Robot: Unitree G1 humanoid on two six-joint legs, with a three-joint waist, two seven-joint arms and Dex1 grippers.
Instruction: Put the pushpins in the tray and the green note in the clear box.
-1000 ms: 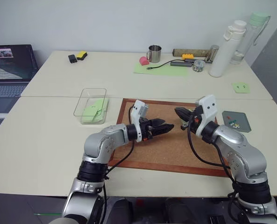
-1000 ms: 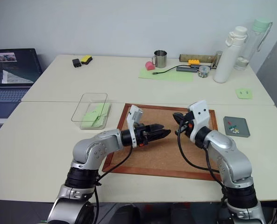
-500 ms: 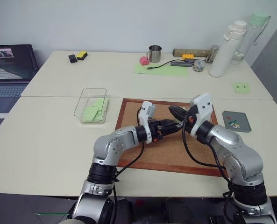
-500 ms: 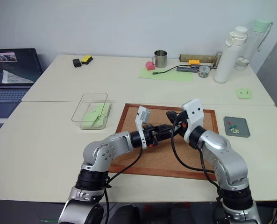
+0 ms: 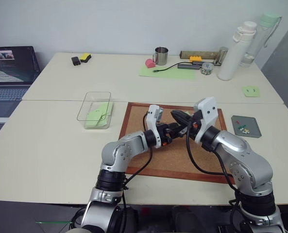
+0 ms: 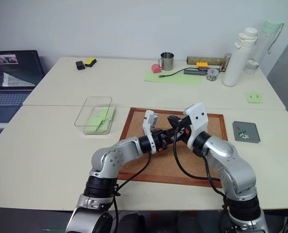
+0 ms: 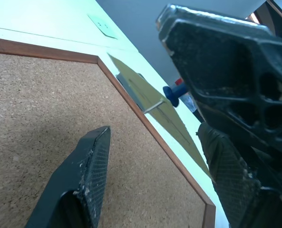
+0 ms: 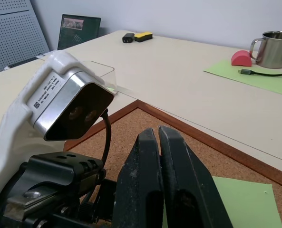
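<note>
Left gripper (image 7: 155,135), fingers apart, meets our right gripper (image 8: 159,130), fingers pressed together, above the cork board (image 5: 153,160), where the green note (image 8: 240,204) appears skewered on a blue pushpin (image 7: 173,91); we fear a hasty tug tears it

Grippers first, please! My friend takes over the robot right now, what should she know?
Right gripper: shut, apparently on the note, above the corkboard.
Left gripper: open, right beside it.
A blue pin is stuck through the note.
Tray: holds a few pins.
Box: has green paper inside.
Left: pull the pin, drop it in the tray, put the note in the box.
</note>
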